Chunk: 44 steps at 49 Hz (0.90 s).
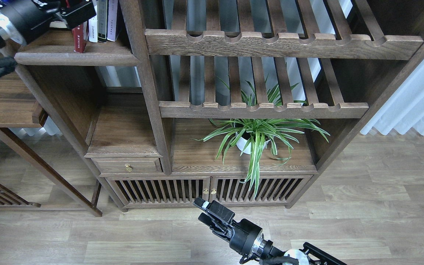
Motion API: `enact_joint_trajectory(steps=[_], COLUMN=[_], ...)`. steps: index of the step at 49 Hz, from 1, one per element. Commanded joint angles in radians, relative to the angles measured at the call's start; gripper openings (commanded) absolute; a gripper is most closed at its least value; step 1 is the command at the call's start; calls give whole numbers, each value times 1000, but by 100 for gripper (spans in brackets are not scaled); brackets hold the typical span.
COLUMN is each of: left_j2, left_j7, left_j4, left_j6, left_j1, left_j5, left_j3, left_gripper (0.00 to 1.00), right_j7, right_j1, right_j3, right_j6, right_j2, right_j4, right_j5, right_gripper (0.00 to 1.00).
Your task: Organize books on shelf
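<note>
left gripper (81,14) at the maroon book (80,38) on the shelf (76,58), grip unreadable | right gripper (201,211) low, apart, empty | paperback likely heavy, floppy: clamp near spine

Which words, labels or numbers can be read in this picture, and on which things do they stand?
None can be read in full.
Maroon book on the shelf: white characters on the spine, too small to read.
White-spined book: dark print, blurred.
Dark green book: pale print, too small.
Lavender book: no legible text.
Left gripper: white marks, unreadable.
Right gripper: no text visible.
</note>
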Motion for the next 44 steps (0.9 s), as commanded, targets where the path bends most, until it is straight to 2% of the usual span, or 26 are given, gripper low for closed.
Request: enact_joint_trajectory(steps=[1,11,17,29,44], left_j2=[-27,-30,-59,-177,-257], left_j7=[-85,-167,-196,-201,-199], left_j4=[23,20,14,6,-46], left_j6=[0,0,0,0,0], left_j1=[6,69,133,163,127], left_j5=[-10,-125,-266,-383,-384], left_j3=[-27,-36,-51,-157,-172], left_gripper=[91,91,91,92,92], right_j7=[0,0,0,0,0], right_j1=[0,-1,-1,-3,-6], right_j3=[0,0,0,-2,-2], right_j6=[0,0,0,0,0], right_j2=[0,0,0,0,0], right_j4=[-2,-2,-2,-2,-3], right_j5=[0,2,2,0,2], right_gripper=[99,99,99,99,99])
